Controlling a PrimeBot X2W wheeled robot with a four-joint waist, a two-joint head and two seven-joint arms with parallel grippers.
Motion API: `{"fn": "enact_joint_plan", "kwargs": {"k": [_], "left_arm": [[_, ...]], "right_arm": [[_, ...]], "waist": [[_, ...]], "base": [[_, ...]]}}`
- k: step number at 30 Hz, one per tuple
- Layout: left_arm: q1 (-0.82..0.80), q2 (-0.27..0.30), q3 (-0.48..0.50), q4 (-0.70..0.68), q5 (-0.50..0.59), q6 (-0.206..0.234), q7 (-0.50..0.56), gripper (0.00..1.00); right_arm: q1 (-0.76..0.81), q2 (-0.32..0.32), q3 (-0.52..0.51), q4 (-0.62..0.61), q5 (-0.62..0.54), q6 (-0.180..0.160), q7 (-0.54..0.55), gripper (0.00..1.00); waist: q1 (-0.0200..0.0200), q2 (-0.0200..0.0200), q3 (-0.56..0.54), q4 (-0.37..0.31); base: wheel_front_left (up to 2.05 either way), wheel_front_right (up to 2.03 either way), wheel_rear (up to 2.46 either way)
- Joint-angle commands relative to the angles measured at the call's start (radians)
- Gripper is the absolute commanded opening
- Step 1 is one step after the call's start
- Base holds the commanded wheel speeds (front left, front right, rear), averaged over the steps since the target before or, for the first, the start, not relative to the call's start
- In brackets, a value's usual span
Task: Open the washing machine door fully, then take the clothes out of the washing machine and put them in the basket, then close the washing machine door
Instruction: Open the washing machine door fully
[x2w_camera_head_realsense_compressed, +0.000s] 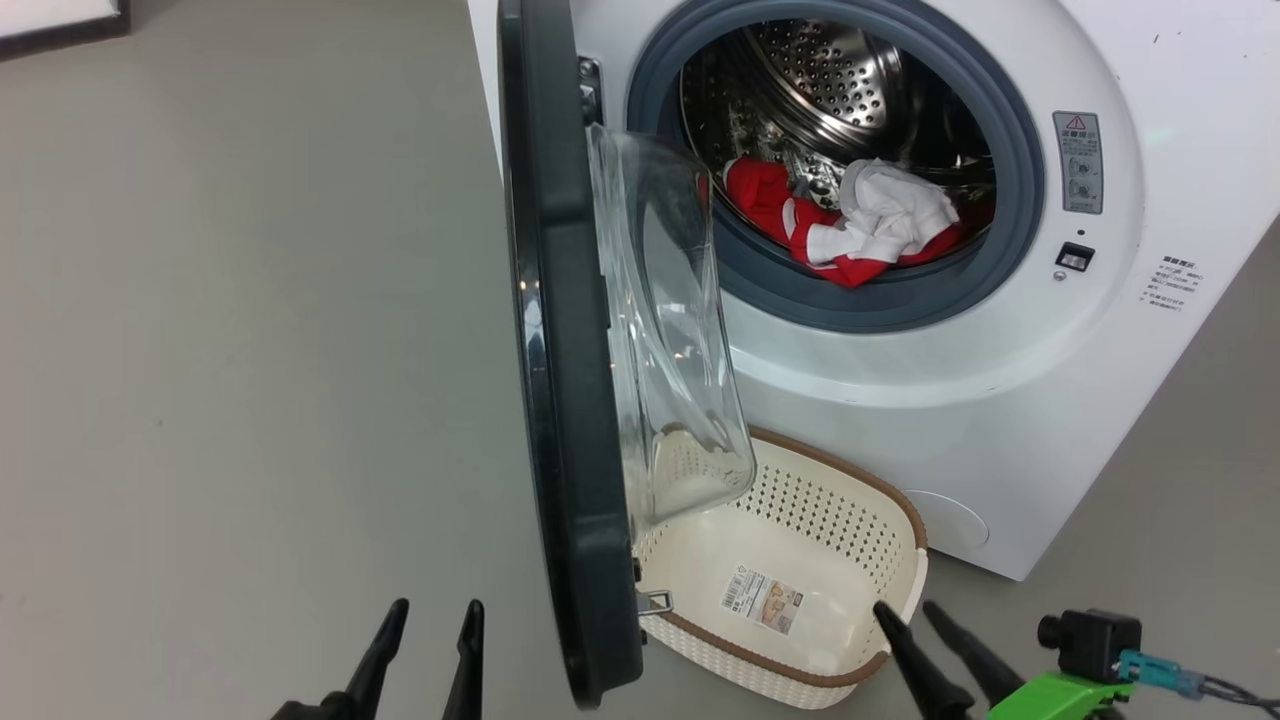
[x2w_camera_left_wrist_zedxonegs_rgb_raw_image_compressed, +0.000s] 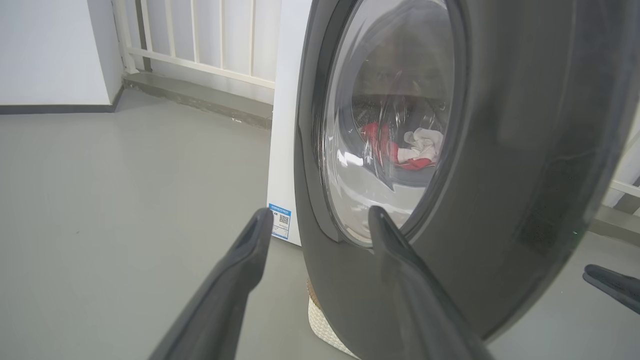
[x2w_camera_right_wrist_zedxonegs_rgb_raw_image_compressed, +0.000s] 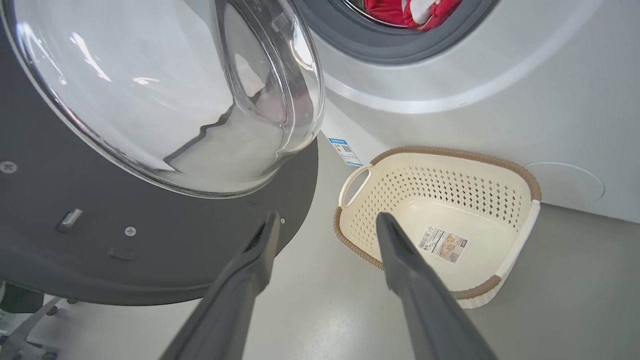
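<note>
Inside the washer (x2w_camera_head_realsense_compressed: 1000, 400), the clothes (x2w_camera_head_realsense_compressed: 860, 225) lie in a heap. The door (x2w_camera_head_realsense_compressed: 560, 400) stands open. The basket (x2w_camera_head_realsense_compressed: 830, 510) sits empty on the floor (x2w_camera_head_realsense_compressed: 250, 350) under it. The left tool (x2w_camera_head_realsense_compressed: 437, 606) and right tool (x2w_camera_head_realsense_compressed: 905, 606) are spread apart, holding nothing. Moving the clothes and shutting the door are left.

White washing machine (x2w_camera_head_realsense_compressed: 1000, 400), front loader, steel drum with holes, grey rubber ring. Round door (x2w_camera_head_realsense_compressed: 560, 400) stands wide open, black rim edge-on, clear glass bowl bulges toward machine, hangs above one end of basket. Red and white clothes (x2w_camera_head_realsense_compressed: 860, 225) in crumpled heap at bottom of drum, just behind ring. Cream basket (x2w_camera_head_realsense_compressed: 830, 520), brown rim, upright on floor, close before machine, paper label on bottom.
</note>
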Motion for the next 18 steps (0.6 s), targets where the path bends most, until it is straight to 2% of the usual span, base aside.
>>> {"fn": "enact_joint_plan", "kwargs": {"k": [1,18], "left_arm": [[-0.02,0.005,0.034,-0.019,0.013,-0.008,-0.012,1.0],[-0.024,0.005,0.038,-0.027,0.012,-0.006,-0.012,1.0]], "right_arm": [[-0.03,-0.01,-0.008,-0.029,-0.036,0.008,-0.014,1.0],[0.119,0.118,-0.354,-0.21,-0.567,0.008,-0.015,1.0]], "waist": [[0.0,0.0,-0.002,-0.002],[0.0,0.0,0.005,-0.003]], "base": [[0.0,0.0,0.0],[0.0,0.0,0.0]]}}
